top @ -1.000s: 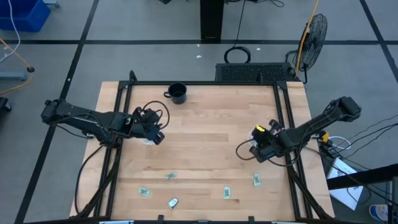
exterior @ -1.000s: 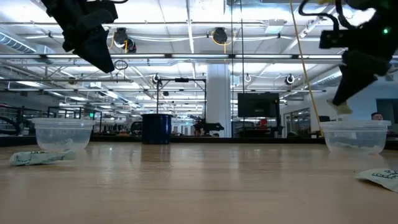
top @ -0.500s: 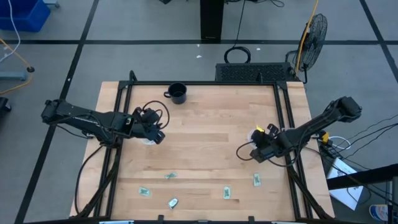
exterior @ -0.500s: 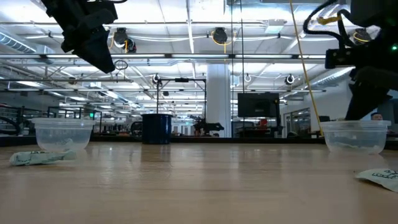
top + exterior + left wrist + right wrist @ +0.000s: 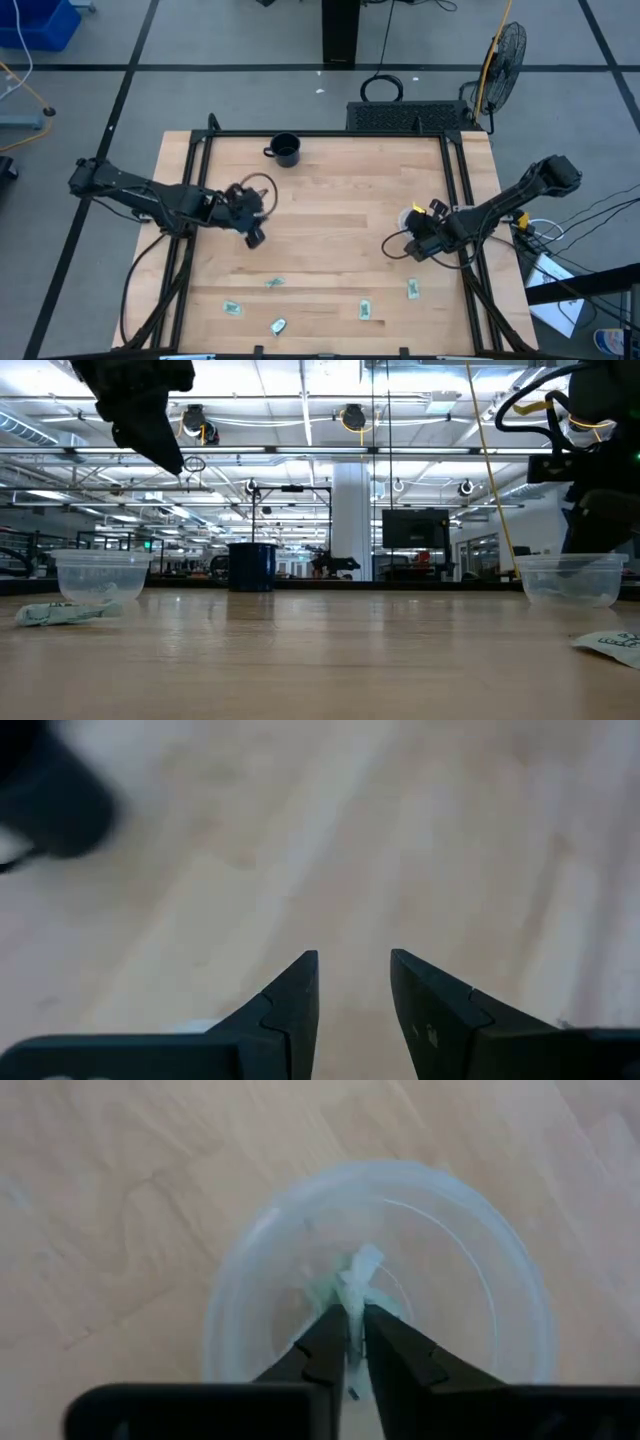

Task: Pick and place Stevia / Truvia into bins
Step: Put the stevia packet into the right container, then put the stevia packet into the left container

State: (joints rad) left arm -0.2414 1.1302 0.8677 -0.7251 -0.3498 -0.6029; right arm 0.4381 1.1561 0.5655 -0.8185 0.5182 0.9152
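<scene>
My right gripper [image 5: 354, 1323] reaches down into the right bin [image 5: 250, 1280], a translucent round cup near the table's right edge [image 5: 409, 217], and is shut on one white-and-green Stevia packet [image 5: 357, 1272]. My left gripper [image 5: 353, 975] is open and empty above bare wood, left of the table's middle [image 5: 253, 238]. Several more packets lie flat along the near side [image 5: 274, 283] [image 5: 232, 308] [image 5: 366, 310] [image 5: 412, 290]. In the low view the left bin [image 5: 100, 574] stands on its base at the left, with something pale lying in front of it. My right gripper pinches the packet between its two fingers [image 5: 325, 1342], coming from above and pointing down into the bin. The packet's crumpled end [image 5: 364, 1265] sticks out past the fingertips, over the bin's floor. Whether that end touches the floor cannot be seen.
A black handled mug [image 5: 286, 150] stands near the far edge. Black frame rails run along the table's left [image 5: 190, 200] and right [image 5: 462, 190] sides. One packet [image 5: 58, 614] lies beside the left bin and another [image 5: 610, 644] in front of the right bin.
My left gripper has swung away from over the left bin toward the table's near edge and slightly right, staying open. My right gripper has gone down with its packet, from above the right bin's rim into the bin.
</scene>
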